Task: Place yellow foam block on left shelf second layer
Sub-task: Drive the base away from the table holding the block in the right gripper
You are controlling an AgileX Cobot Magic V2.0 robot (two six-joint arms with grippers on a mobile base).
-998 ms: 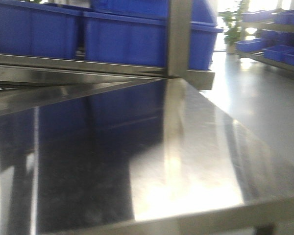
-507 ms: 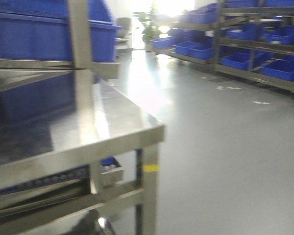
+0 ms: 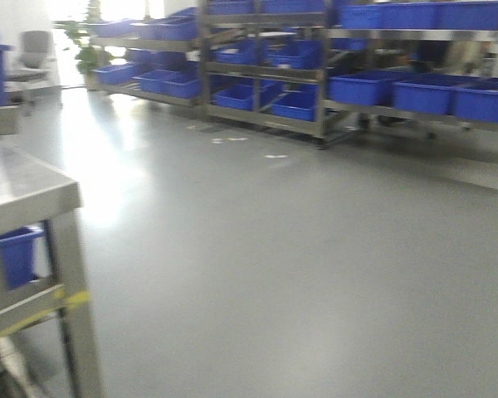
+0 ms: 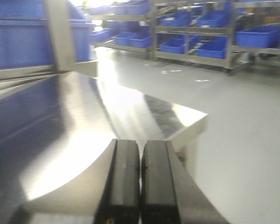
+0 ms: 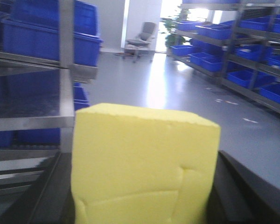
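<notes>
- Floor (image 3: pixel 299 249): the front view is mostly open grey floor, with the near shelf (image 3: pixel 25 186) only at its left edge; I judge I am mid-carry, not lined up to place
- Far racks (image 3: pixel 319 83): steel rows across the aisle, well apart from me; no part of this job
- Near shelf: steel layers show at the left of the right wrist view, and the bare, shiny top is under the left wrist; nothing yellow lies on any layer I can see, so the placing is not done; which layer counts as second I cannot tell from here
- Far bins (image 3: pixel 423 93): blue, lined along the racks; too distant and blurred to see inside
- Upper bins (image 5: pixel 46 32): blue, on a shelf layer above the bare ones; seen from the side, contents hidden
- Low bin (image 3: pixel 17 253): small, blue, tucked under the shelf top; contents hidden
- Block (image 5: pixel 140 149): yellow foam, filling the right wrist view, off the shelf and beside it; the pick is done, while the approach, the set-down and the release are left
- Right gripper (image 5: pixel 142 200): dark fingers at either side of the block, clamped on it; a crease in the foam suggests a firm squeeze
- Left gripper (image 4: pixel 140 182): pads pressed together, holding nothing, over the shelf top near its corner
</notes>
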